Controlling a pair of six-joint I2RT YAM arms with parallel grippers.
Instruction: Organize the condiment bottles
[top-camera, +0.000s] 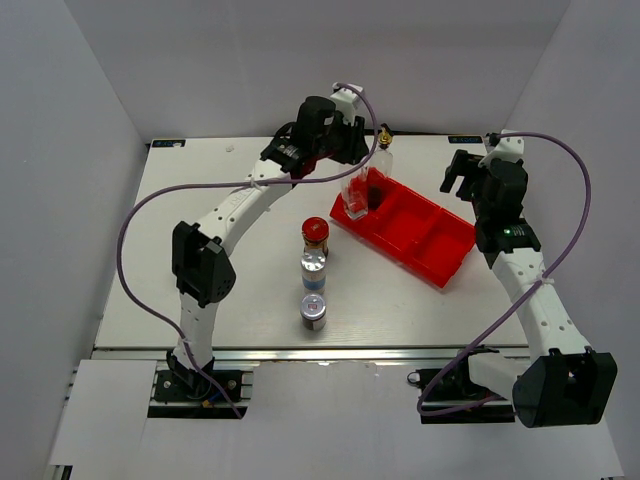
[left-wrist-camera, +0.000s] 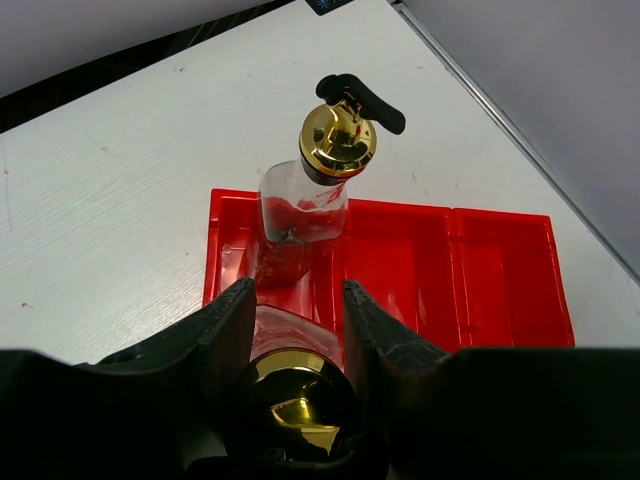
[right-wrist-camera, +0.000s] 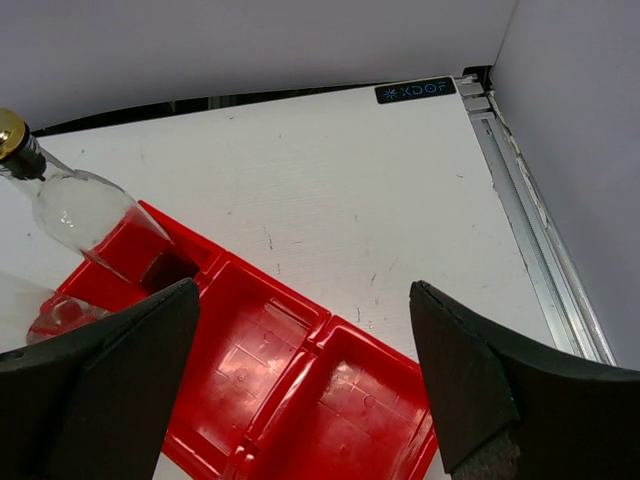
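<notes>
Left wrist: left hand pinching glass bottle in tray, second bottle beyond; right hand spread.

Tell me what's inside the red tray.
One glass bottle stands in the tray's end compartment; the left gripper holds a second bottle beside it, its base hidden. The other two compartments look bare.
</notes>
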